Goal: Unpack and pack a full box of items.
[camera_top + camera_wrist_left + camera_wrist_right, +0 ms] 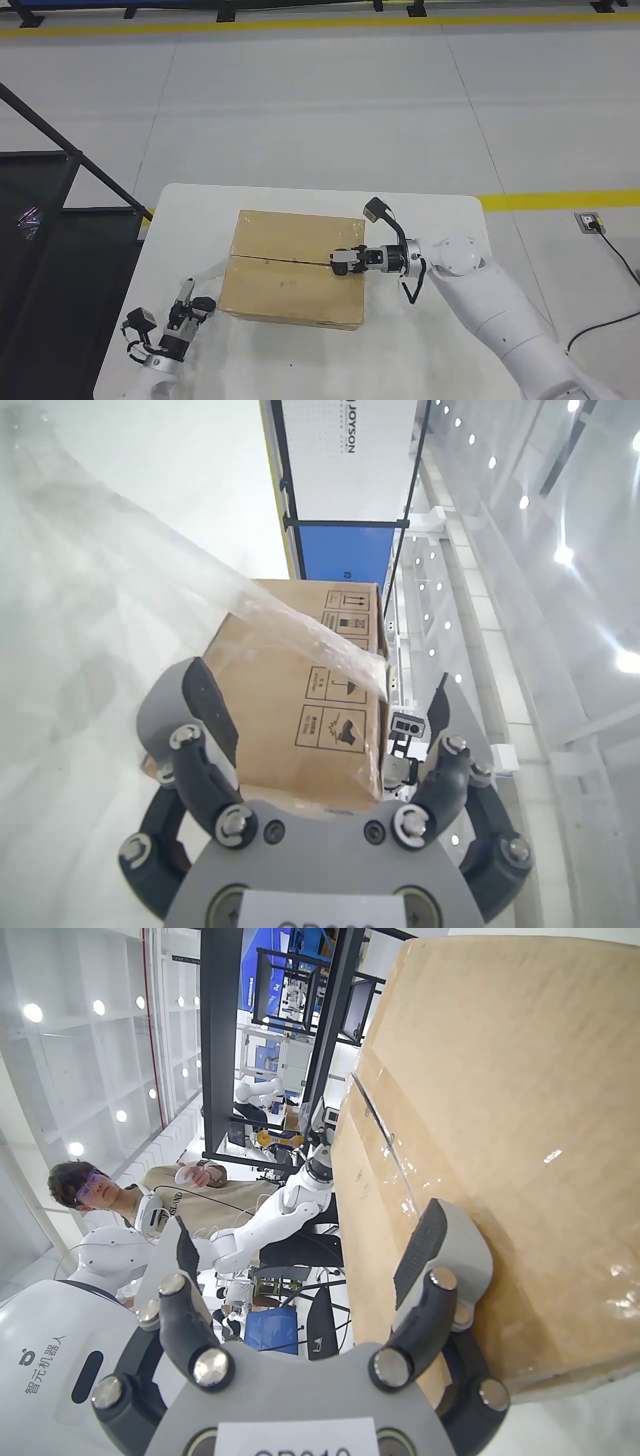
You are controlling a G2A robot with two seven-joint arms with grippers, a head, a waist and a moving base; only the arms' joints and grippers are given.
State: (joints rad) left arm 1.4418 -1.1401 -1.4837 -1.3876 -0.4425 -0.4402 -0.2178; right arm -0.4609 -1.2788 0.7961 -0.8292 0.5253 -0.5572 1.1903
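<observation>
Right gripper [340, 262] fingers spread, at right end of box [290, 290] top seam [285, 259]; seam runs lengthwise away toward left. Box central on table [420, 340], flaps shut. Left gripper [193, 297] spread too, beside box's left corner.

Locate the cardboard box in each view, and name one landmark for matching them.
Top view: the cardboard box lies closed at mid-table.
Left wrist view: the box stands straight ahead of the open left claw.
Right wrist view: the box is close beside the open right claw, lid facing the camera.
Shared landmark: the lid seam, in top and right wrist views.
</observation>
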